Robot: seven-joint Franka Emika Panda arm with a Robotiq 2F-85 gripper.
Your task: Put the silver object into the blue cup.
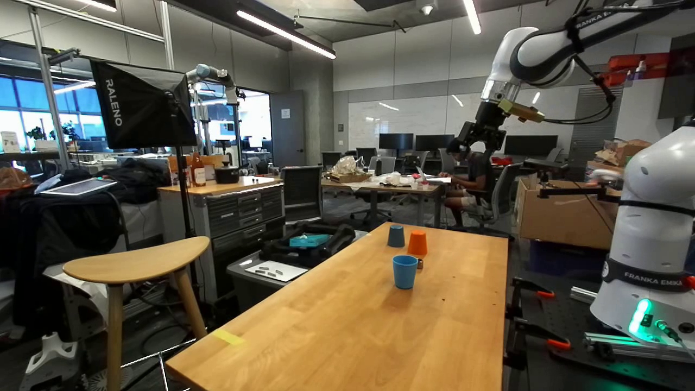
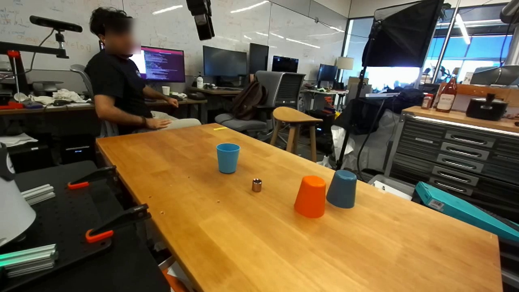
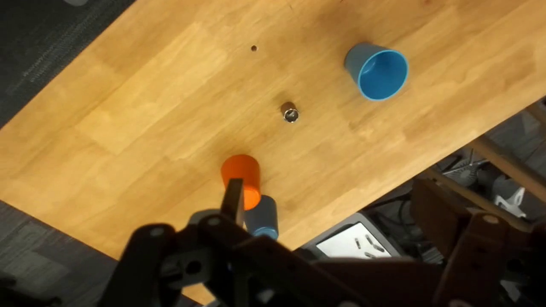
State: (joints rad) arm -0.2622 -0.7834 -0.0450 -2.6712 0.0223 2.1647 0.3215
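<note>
The silver object (image 2: 256,185) is a small metal socket standing on the wooden table. It shows whole in the wrist view (image 3: 289,112) and is partly hidden behind the blue cup in an exterior view (image 1: 420,264). The bright blue cup (image 2: 228,158) stands upright with its mouth up; its inside looks empty in the wrist view (image 3: 377,71). My gripper (image 1: 478,142) is high above the table, well apart from both. In the wrist view its fingers (image 3: 330,194) are spread wide with nothing between them.
An orange cup (image 2: 310,196) and a dark blue cup (image 2: 342,189) stand upside down, side by side, near the silver object. The wooden table (image 1: 347,331) has clamps (image 1: 537,336) along its robot side. A stool (image 1: 138,260) stands beside it. A person (image 2: 117,77) sits behind the table.
</note>
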